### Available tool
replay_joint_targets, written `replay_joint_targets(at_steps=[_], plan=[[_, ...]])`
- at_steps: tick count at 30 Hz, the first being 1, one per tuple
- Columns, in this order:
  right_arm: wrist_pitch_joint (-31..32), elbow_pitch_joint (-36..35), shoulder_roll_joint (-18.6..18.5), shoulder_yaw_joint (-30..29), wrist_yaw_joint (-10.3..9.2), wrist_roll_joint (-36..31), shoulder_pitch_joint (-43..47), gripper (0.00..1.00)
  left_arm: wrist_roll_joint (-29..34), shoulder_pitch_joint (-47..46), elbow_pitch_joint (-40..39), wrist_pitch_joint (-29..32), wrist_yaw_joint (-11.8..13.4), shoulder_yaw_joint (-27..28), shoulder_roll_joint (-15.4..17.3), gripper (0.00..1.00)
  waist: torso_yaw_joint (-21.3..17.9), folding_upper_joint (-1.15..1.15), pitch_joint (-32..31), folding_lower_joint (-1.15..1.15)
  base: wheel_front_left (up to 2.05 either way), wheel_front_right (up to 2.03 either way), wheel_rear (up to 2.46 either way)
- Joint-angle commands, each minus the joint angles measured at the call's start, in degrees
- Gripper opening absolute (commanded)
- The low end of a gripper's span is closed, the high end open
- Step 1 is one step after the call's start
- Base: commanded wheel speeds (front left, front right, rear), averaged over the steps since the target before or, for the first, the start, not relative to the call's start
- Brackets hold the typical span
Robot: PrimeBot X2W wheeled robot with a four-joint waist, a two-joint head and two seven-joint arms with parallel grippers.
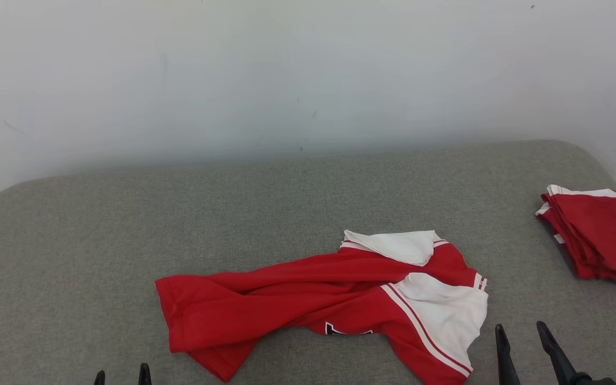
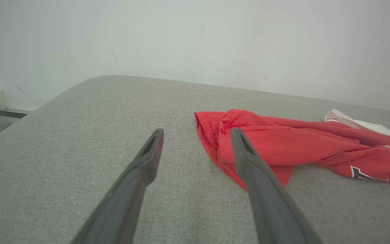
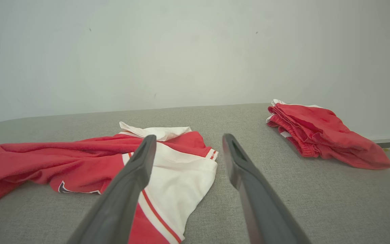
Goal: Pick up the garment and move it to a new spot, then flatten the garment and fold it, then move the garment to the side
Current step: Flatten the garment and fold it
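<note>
A crumpled red garment with white panels lies across the front middle of the grey padded surface. Its red end points left and its white part lies to the right. My left gripper shows as two fingertips at the bottom edge, left of the garment's red end, open and holding nothing. My right gripper stands open just right of the white panel, near the front edge. In the wrist views the left gripper and the right gripper hover above the surface with wide gaps.
A stack of folded red and white garments sits at the right edge of the surface, also in the right wrist view. A pale wall rises behind. Bare grey surface spreads left and behind the crumpled garment.
</note>
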Motion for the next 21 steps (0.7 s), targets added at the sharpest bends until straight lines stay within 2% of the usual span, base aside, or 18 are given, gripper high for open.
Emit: replay_joint_targets(at_steps=[1,4,8,14,21], plan=[[-0.2,0.1,-0.5,-0.3,-0.16,-0.1,-0.6,1.0,0.7,-0.9,0.2,-0.2,0.0,-0.3,-0.1,1.0,0.0,-0.01,0.2,0.0,0.0,0.0,0.0],[0.1,1.4,-1.1,-0.8,-0.16,0.1,-1.4,1.0,0.9,-2.4,1.5,-0.2,-0.5,-1.0,-0.1,1.0,0.0,-0.01,0.8,0.0,0.0,0.0,0.0],[4.8,2.8,-2.3,-1.0,-0.16,1.0,-4.1,1.0,0.8,-6.8,5.2,0.8,-1.5,-2.9,0.9,1.0,-0.3,-0.01,1.9,0.0,0.0,0.0,0.0],[14.5,4.1,-3.6,0.0,-0.16,2.6,-9.3,1.0,0.6,-15.6,10.2,8.9,-1.6,-4.5,2.2,1.0,-1.2,-0.01,4.1,0.0,0.0,0.0,0.0],[18.7,4.9,-3.9,3.3,-0.16,3.6,-14.2,1.0,-0.3,-23.1,16.1,17.3,-0.9,-4.3,3.6,1.0,-2.9,-0.01,6.8,0.0,0.0,0.0,0.0]])
